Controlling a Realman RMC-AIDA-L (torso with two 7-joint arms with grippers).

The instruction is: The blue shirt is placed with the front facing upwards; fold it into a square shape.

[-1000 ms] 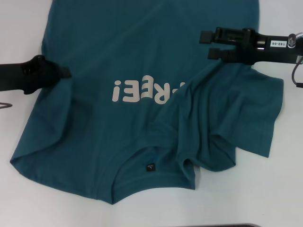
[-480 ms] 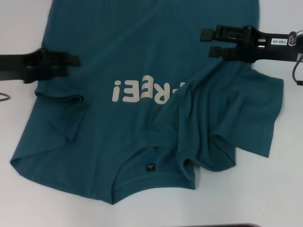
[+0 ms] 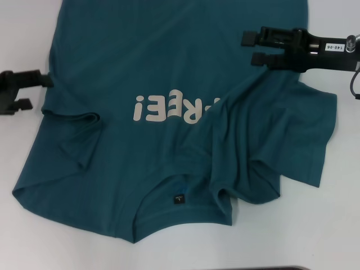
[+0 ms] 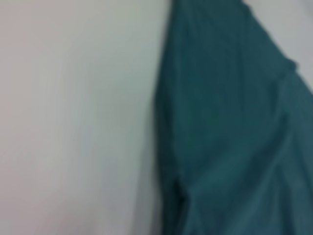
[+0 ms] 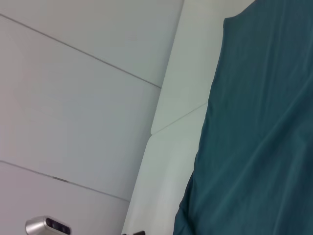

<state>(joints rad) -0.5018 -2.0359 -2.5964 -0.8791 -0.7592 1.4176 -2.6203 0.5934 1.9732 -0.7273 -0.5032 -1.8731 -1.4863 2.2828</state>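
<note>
The blue shirt (image 3: 157, 67) lies front up on the white table, its cream letters (image 3: 163, 108) upside down to me and the black neck label (image 3: 178, 199) near the front. Its right side (image 3: 270, 140) is folded inward in rumpled layers, hiding the start of the lettering. A small tuck (image 3: 79, 126) sits at the left sleeve. My left gripper (image 3: 39, 91) hangs open just off the shirt's left edge, holding nothing. My right gripper (image 3: 254, 48) is open above the shirt's upper right part. Teal cloth fills part of the left wrist view (image 4: 230, 127) and the right wrist view (image 5: 259, 122).
Bare white table (image 3: 320, 230) surrounds the shirt on the left, right and front. A dark edge (image 3: 253, 268) runs along the table's near side. A cable (image 3: 354, 84) loops by the right arm. The right wrist view shows pale wall panels (image 5: 73, 122).
My left gripper has pulled back leftward off the shirt, leaving a tuck at the left sleeve. The right gripper has drifted slightly to the right.
</note>
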